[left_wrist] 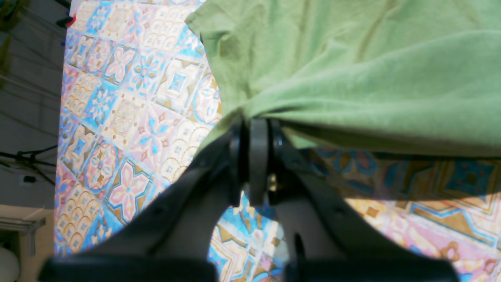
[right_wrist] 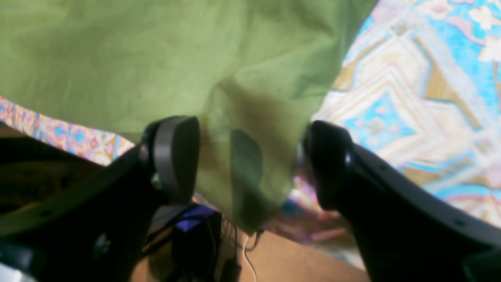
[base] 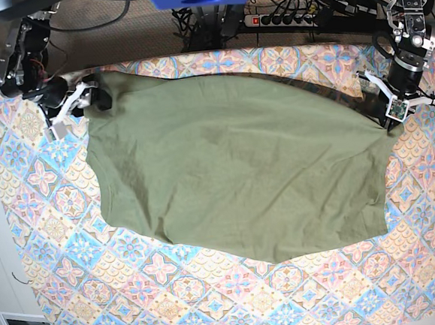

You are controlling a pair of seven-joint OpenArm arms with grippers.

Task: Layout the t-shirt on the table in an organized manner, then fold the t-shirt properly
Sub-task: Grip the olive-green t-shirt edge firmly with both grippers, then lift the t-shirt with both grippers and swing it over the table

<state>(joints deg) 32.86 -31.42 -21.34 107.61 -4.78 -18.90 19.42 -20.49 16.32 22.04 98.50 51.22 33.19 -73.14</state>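
Your left hand [left_wrist: 256,125] is clamped on the t-shirt's [base: 234,176] edge. Your right hand [right_wrist: 250,156] stands wide, with cloth hanging loose between its fingers. The t-shirt lies spread across the worktop [base: 213,298].

The t-shirt [base: 234,176] lies spread flat across the middle of the desk [base: 50,243], reaching nearly from side to side. In the base view, the right pincer [base: 95,97] sits at the shirt's far left corner, and the left pincer [base: 389,115] sits at its far right edge. Cables and a power strip [base: 281,18] lie behind the desk.
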